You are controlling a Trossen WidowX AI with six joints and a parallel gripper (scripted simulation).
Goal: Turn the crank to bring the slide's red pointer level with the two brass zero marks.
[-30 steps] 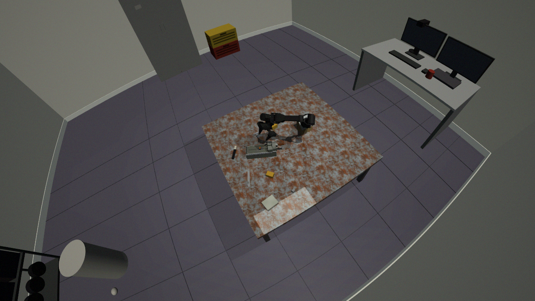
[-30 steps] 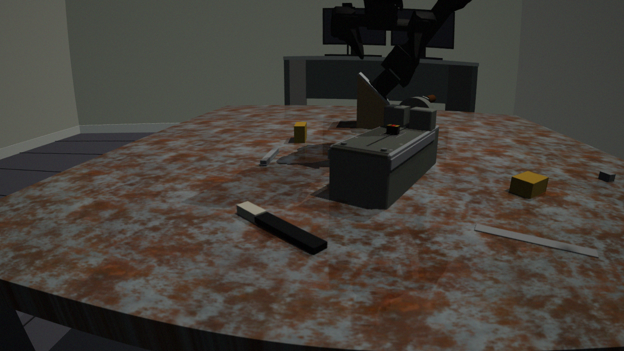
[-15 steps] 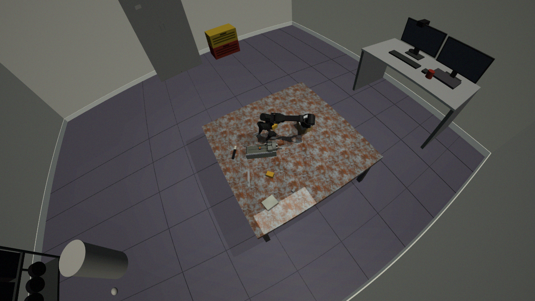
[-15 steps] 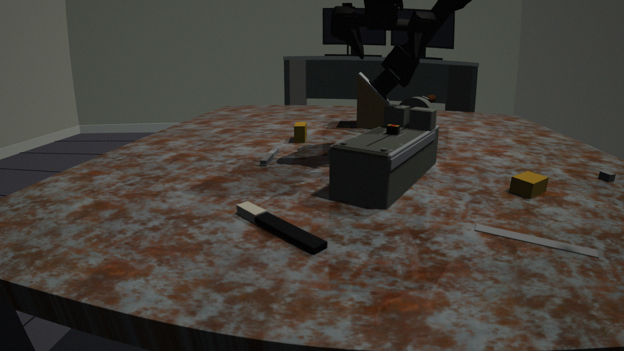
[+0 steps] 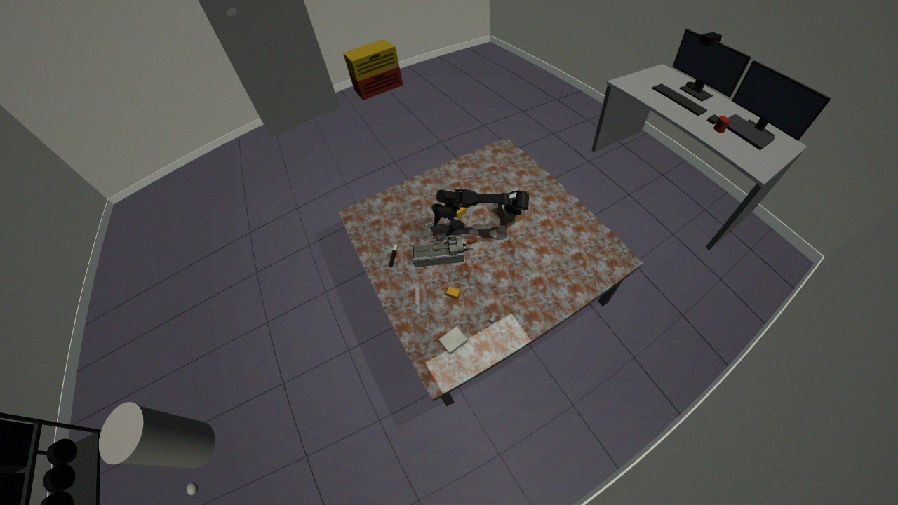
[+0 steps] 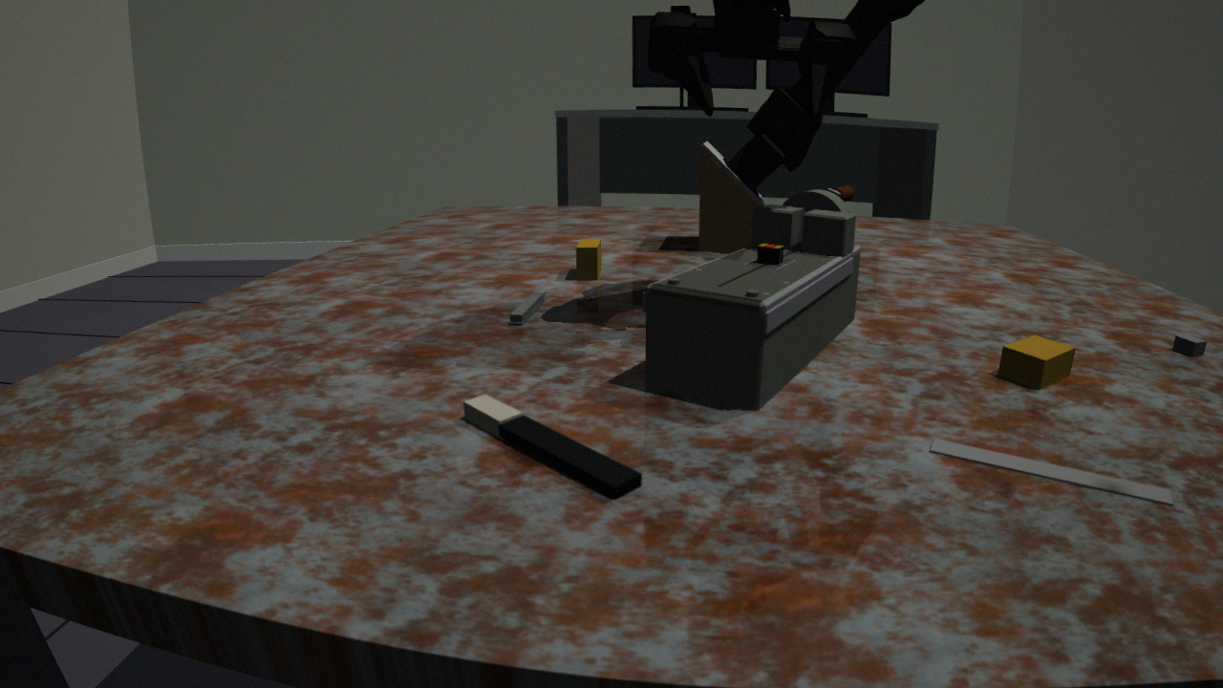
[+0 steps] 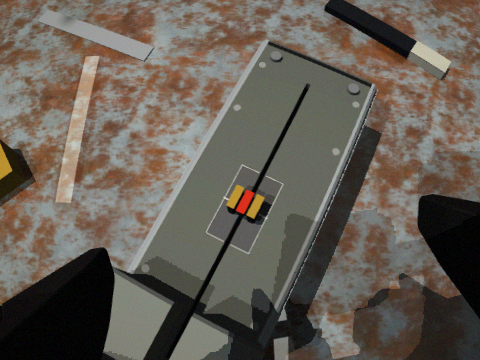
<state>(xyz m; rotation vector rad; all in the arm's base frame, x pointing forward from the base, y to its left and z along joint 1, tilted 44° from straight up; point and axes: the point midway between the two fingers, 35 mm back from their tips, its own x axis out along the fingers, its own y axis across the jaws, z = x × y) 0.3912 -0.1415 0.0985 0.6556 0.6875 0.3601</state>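
Observation:
The grey machine box [image 5: 428,252] [image 6: 705,351] [image 7: 300,135] stands on the table with a black slot along its top. In the wrist view the red pointer [image 7: 245,202] sits between two brass marks [image 7: 235,197] [image 7: 256,206], in line with both as far as I can see. The crank's disc [image 6: 816,200] and brown handle [image 6: 846,193] [image 5: 471,241] are at the far end of the box; the handle is outside the wrist view. My gripper [image 6: 764,109] [image 7: 268,239] is open and empty, above the box and away from the handle.
A wooden wedge [image 6: 722,209] stands beside the box's far end. Yellow blocks [image 6: 588,259] [image 6: 1036,361] stand on either side. A black-and-cream bar [image 6: 568,453] [image 7: 370,27] lies before the near end, and a thin pale strip [image 6: 1050,470] lies to the right.

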